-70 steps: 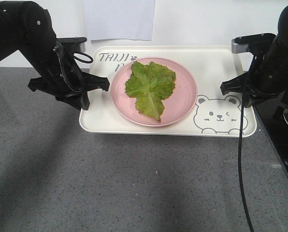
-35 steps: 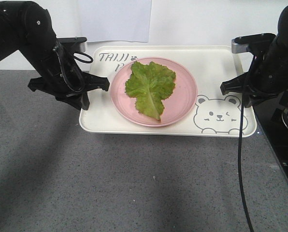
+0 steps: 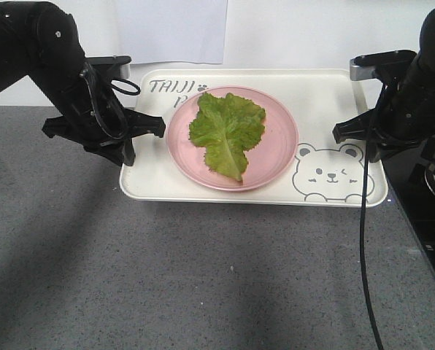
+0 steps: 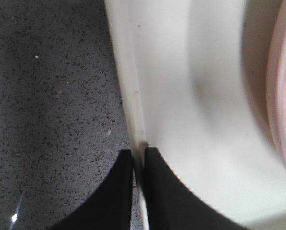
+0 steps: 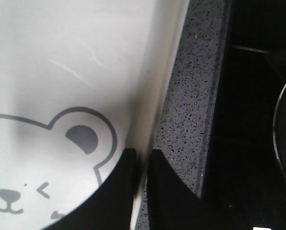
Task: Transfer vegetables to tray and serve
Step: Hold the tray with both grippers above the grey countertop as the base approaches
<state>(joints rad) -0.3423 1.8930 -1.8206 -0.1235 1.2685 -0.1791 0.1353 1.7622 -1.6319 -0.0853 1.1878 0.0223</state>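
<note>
The lettuce leaf [image 3: 228, 131] lies flat on the round pink plate [image 3: 276, 157], and the plate sits in the middle of the cream tray [image 3: 327, 95], between the "TAIJI" lettering at the far left and the winking bear at the near right. So the transfer part looks done: the vegetable is on the tray, by way of the plate.

What is left, by my reading, is the serving. Both arms are already set for it. The left gripper [image 4: 138, 160] has its jaws pinched nearly together over the tray's left rim, one finger outside on the counter side and one inside. The right gripper [image 5: 142, 160] grips the right rim the same way, just beside the bear's ear. The tray is held above the grey speckled counter [image 3: 203, 277], already lifted. To the right of the counter lies a black cooktop [image 5: 258, 96].
</note>
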